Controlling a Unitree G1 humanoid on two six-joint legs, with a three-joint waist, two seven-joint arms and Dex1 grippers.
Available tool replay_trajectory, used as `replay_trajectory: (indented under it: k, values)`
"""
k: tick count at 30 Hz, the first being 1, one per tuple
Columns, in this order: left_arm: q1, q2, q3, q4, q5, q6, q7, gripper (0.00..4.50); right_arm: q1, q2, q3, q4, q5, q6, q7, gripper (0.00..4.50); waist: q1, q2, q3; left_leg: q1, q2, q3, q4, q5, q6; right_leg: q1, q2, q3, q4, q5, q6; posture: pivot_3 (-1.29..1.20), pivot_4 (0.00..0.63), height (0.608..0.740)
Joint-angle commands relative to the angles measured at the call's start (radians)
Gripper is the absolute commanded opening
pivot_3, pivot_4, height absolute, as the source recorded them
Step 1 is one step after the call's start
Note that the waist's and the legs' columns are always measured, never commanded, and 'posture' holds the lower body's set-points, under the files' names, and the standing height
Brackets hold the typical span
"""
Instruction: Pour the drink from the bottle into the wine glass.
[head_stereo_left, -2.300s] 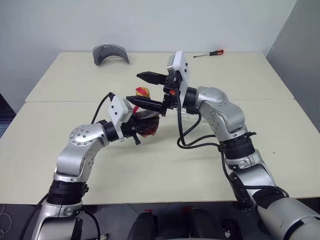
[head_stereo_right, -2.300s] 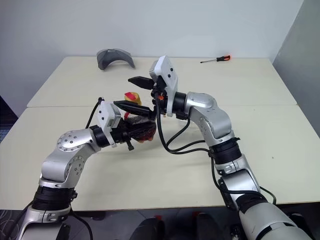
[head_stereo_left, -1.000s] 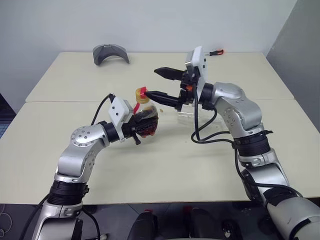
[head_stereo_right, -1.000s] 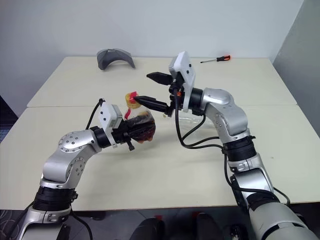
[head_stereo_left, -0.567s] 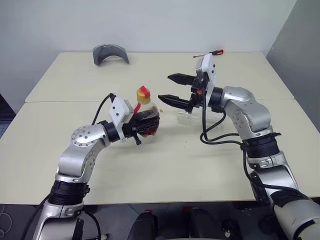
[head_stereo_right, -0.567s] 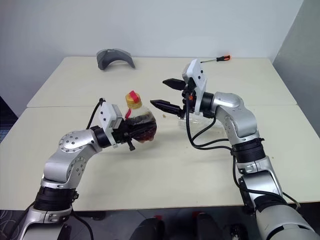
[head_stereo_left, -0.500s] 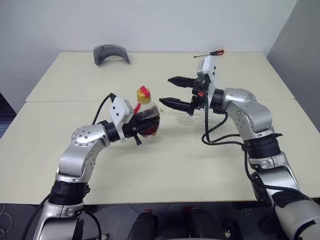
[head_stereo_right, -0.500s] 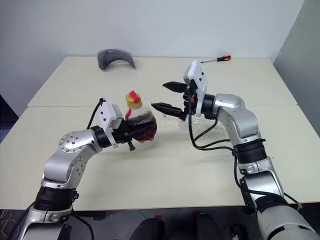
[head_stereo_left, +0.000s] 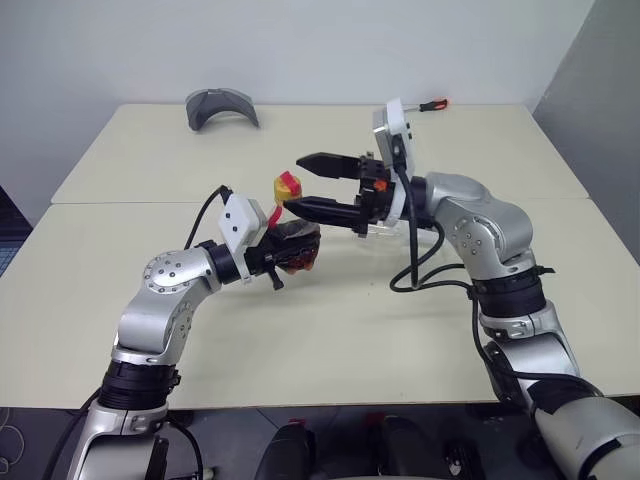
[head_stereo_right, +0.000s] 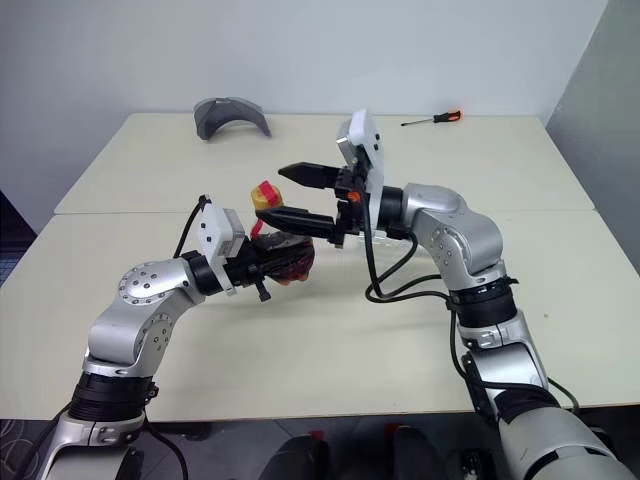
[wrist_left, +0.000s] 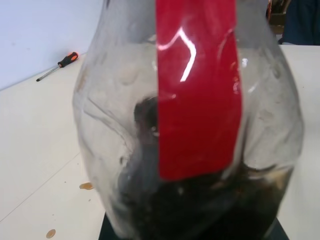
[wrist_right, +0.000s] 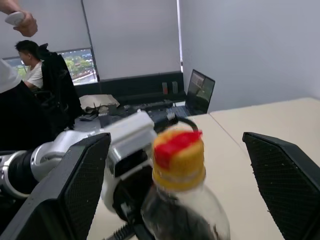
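small squat clear plastic bottle (head_stereo_left: 292, 243) with yellow cap (wrist_right: 178, 157) clamped in left gripper (head_stereo_left: 285, 252); right gripper (head_stereo_left: 305, 185) spread wide, fingers either side of cap, not touching.

The yellow cap (wrist_right: 178, 157) of the bottle (head_stereo_left: 291, 245) is flanked by the spread fingers of the right gripper (head_stereo_left: 308, 184), with free gaps on both sides; the bottle's body is blocked by the left gripper (head_stereo_left: 275, 262); open table (head_stereo_left: 330, 340) is left nearer the robot.
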Motion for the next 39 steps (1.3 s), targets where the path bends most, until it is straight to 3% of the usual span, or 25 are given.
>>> replay_trajectory:
  k: [1,21,25,32,39]
  values:
    - [-0.015,0.002,0.014,-0.039,-0.008,-0.016,0.005,0.76,-0.026,0.017,-0.013,-0.002,0.002,-0.027,-0.006,4.50,0.000,0.000,0.000,0.000,0.000,0.000,0.000,0.000,0.000,0.000,0.000,0.000,0.000,0.000,0.000,0.00,0.150,0.740]
    - [-0.019,0.007,0.004,-0.046,-0.003,0.017,0.009,0.76,-0.056,0.060,0.004,0.081,-0.036,-0.088,0.026,4.50,0.000,0.000,0.000,0.000,0.000,0.000,0.000,0.000,0.000,0.000,0.000,0.000,0.000,0.000,0.000,0.00,0.150,0.740]
    - [-0.021,0.008,0.005,-0.047,-0.005,0.019,0.008,0.76,-0.053,0.058,0.016,0.086,-0.050,-0.103,0.044,3.69,0.000,0.000,0.000,0.000,0.000,0.000,0.000,0.000,0.000,0.000,0.000,0.000,0.000,0.000,0.000,0.00,0.150,0.740]
    - [-0.027,0.006,0.005,-0.045,-0.002,0.018,0.011,0.76,-0.044,0.046,0.033,0.075,-0.063,-0.115,0.080,1.20,0.000,0.000,0.000,0.000,0.000,0.000,0.000,0.000,0.000,0.000,0.000,0.000,0.000,0.000,0.000,0.00,0.150,0.740]
    - [-0.027,0.005,0.003,-0.046,-0.003,0.018,0.012,0.76,-0.047,0.042,0.034,0.084,-0.075,-0.130,0.089,1.19,0.000,0.000,0.000,0.000,0.000,0.000,0.000,0.000,0.000,0.000,0.000,0.000,0.000,0.000,0.000,0.00,0.150,0.740]
